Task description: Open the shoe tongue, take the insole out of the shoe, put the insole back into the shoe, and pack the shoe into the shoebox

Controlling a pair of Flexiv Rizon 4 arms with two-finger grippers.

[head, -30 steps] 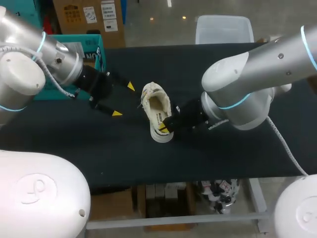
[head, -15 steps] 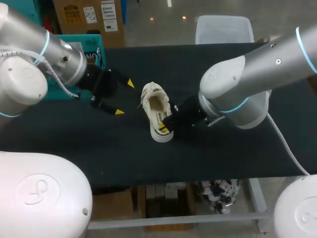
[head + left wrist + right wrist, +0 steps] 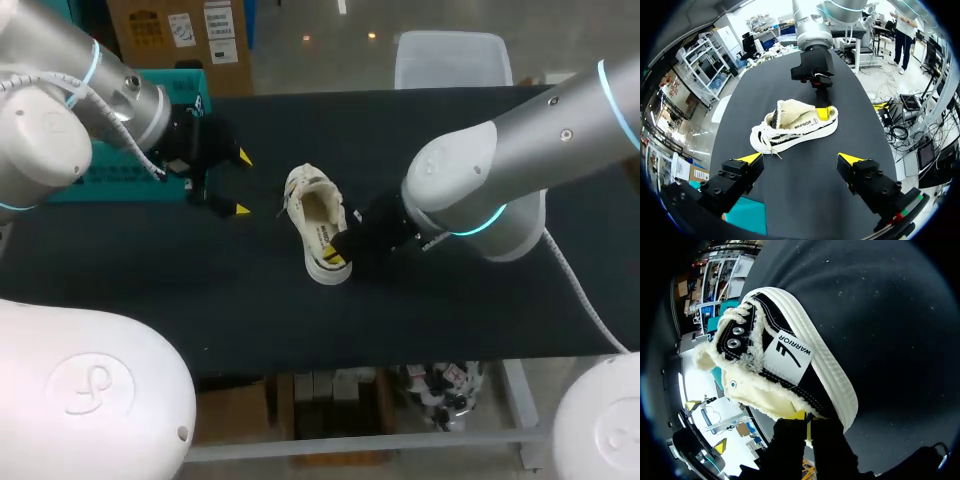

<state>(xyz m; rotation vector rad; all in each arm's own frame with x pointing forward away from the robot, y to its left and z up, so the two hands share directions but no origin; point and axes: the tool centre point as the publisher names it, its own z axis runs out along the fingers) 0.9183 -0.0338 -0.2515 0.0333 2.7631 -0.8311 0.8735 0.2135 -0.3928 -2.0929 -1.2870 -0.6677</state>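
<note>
Right hand (image 3: 338,252), pinching the shoe (image 3: 315,215) at its heel, should hold firm while the open left hand (image 3: 242,184) approaches the laces (image 3: 764,140)

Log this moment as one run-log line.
left fingers: open, clear of shoe | right fingers: shut on shoe heel | shoe: upright on table

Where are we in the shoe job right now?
Done: nothing clearly. The shoe stands on the table, no insole outside it. In hand: right pincer clamped on the heel rim; left pincer open, clear of the shoe. Left, it seems: insole out and back, then boxing.
</note>
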